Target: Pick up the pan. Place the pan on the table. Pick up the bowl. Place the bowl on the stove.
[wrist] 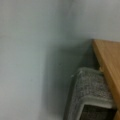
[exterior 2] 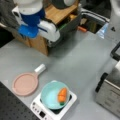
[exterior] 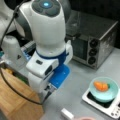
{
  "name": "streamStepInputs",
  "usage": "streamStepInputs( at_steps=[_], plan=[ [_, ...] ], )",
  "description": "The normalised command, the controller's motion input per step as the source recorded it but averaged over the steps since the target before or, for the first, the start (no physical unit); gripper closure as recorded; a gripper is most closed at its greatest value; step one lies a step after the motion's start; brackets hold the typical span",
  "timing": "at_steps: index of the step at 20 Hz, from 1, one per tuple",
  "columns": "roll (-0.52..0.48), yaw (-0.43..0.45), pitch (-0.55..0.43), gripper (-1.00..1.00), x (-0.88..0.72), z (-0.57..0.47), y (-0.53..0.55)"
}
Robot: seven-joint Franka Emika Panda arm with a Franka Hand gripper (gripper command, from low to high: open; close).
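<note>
The teal bowl (exterior: 104, 89) (exterior 2: 52, 95) sits on the white stove (exterior: 110, 108) (exterior 2: 37, 107), with an orange carrot (exterior 2: 62, 95) inside it. In a front view the pinkish-brown pan (exterior 2: 25, 84) lies flat on the grey table (exterior 2: 82, 62) just left of the stove, its white handle (exterior 2: 40, 68) pointing up and right. Only that handle (exterior: 67, 113) and a sliver of rim show in a front view's bottom edge. My gripper (exterior: 48, 88) (exterior 2: 53, 40) hangs beside the wooden box, well away from both, and holds nothing. No finger pad shows in the wrist view.
A silver toaster oven (exterior: 92, 42) (exterior 2: 110, 90) stands on the table by the stove. The light wooden box (exterior: 17, 100) (exterior 2: 57, 12) (wrist: 107, 65) is right next to the gripper. A black cable (exterior: 15, 92) loops over the box.
</note>
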Motion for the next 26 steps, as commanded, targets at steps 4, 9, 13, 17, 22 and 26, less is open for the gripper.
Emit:
streamStepInputs(
  at_steps=[4,9,13,17,22,26],
  plan=[
    [0.001,-0.164,-0.050,-1.00,-0.51,0.02,0.33],
    [-0.005,-0.199,-0.132,-1.00,-0.55,-0.01,0.34],
    [0.013,-0.208,-0.192,-1.00,-0.55,-0.05,0.33],
    [0.033,-0.188,-0.209,-1.00,-0.49,-0.07,0.30],
    [0.032,-0.168,-0.216,-1.00,-0.45,-0.08,0.30],
    [0.024,-0.181,-0.218,-1.00,-0.33,-0.09,0.35]
  ],
)
